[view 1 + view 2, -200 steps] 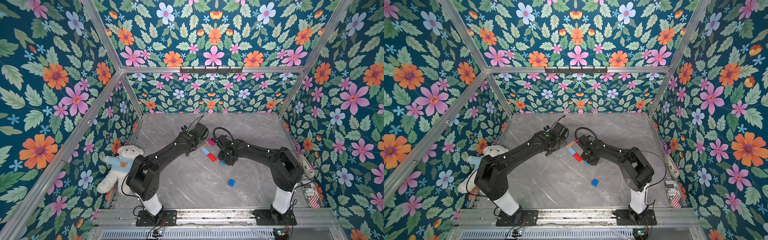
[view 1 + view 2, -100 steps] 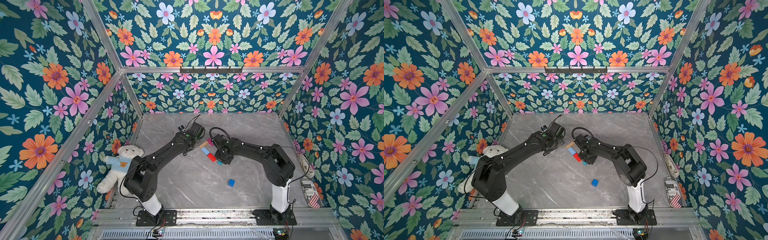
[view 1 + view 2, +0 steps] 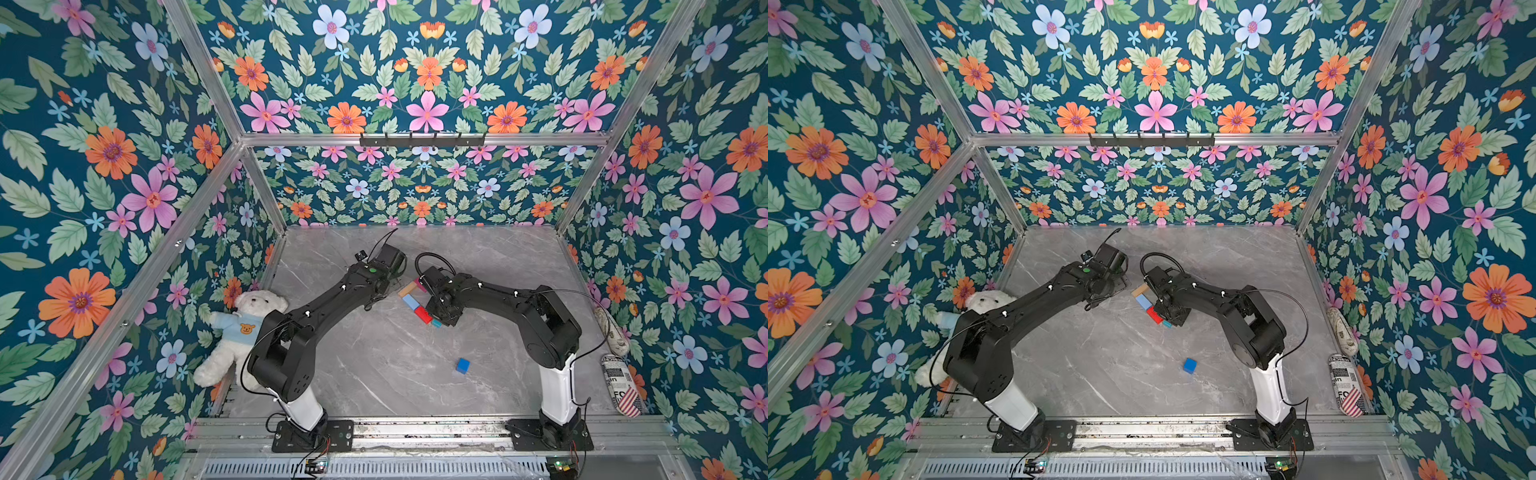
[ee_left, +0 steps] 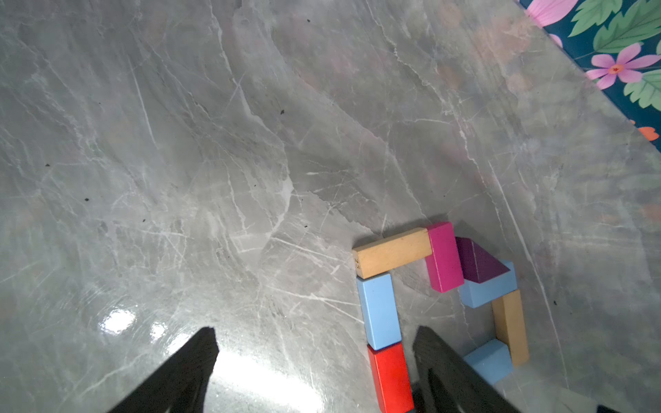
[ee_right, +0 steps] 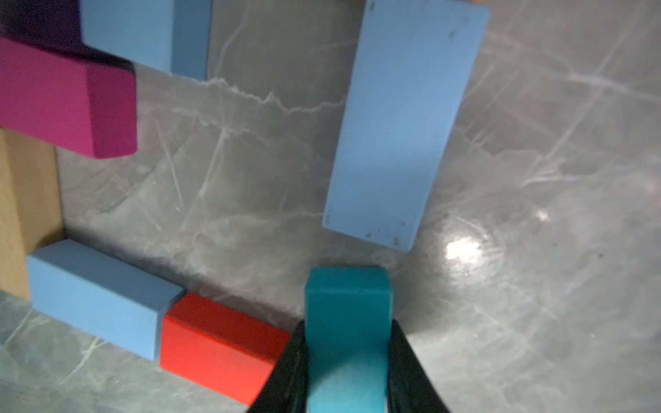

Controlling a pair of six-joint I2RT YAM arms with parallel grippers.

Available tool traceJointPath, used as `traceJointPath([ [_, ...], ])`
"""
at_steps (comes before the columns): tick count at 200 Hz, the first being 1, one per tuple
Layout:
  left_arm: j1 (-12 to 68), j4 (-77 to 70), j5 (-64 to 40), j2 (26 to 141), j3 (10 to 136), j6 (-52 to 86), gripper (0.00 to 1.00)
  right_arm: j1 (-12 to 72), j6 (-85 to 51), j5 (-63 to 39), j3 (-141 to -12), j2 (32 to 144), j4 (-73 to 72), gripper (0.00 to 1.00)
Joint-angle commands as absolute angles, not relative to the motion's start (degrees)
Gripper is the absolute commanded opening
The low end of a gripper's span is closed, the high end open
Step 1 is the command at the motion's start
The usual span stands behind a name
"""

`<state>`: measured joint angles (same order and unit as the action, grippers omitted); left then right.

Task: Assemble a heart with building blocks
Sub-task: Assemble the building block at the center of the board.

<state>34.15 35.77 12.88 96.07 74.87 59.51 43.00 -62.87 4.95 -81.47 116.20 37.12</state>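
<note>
Your unfinished heart of painted wooden bricks (image 3: 412, 300) lies mid-surface between the two arms, and the left wrist view shows its outline open on one side. The right pincer (image 5: 347, 330) is clenched on a teal brick (image 5: 347, 296), just beside the red brick (image 5: 221, 343) at the outline's end. The left pincer (image 4: 315, 330) is released, spread wide over bare marble next to that red brick. A dark blue cube (image 3: 462, 365) sits alone, well apart, nearer the arms' bases. The surface (image 3: 374, 386) is glossy grey veined marble with bright glare spots. A white teddy bear (image 3: 245, 328) slumps at its left edge. Teal floral wallpaper (image 3: 415, 83) on aluminium framing (image 3: 415, 139) encloses it.
</note>
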Motion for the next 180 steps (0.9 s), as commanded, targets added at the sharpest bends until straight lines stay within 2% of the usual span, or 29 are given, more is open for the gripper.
traceJointPath([
  [1, 33.8, 35.2, 12.6, 96.1, 74.7, 58.6, 0.90, 43.0, -64.1, 5.9, -82.0, 116.9, 39.5, 0.00],
  [180, 32.3, 33.8, 10.8, 96.2, 73.8, 57.7, 0.90, 42.0, -68.0, 6.7, -82.3, 118.2, 40.4, 0.00],
])
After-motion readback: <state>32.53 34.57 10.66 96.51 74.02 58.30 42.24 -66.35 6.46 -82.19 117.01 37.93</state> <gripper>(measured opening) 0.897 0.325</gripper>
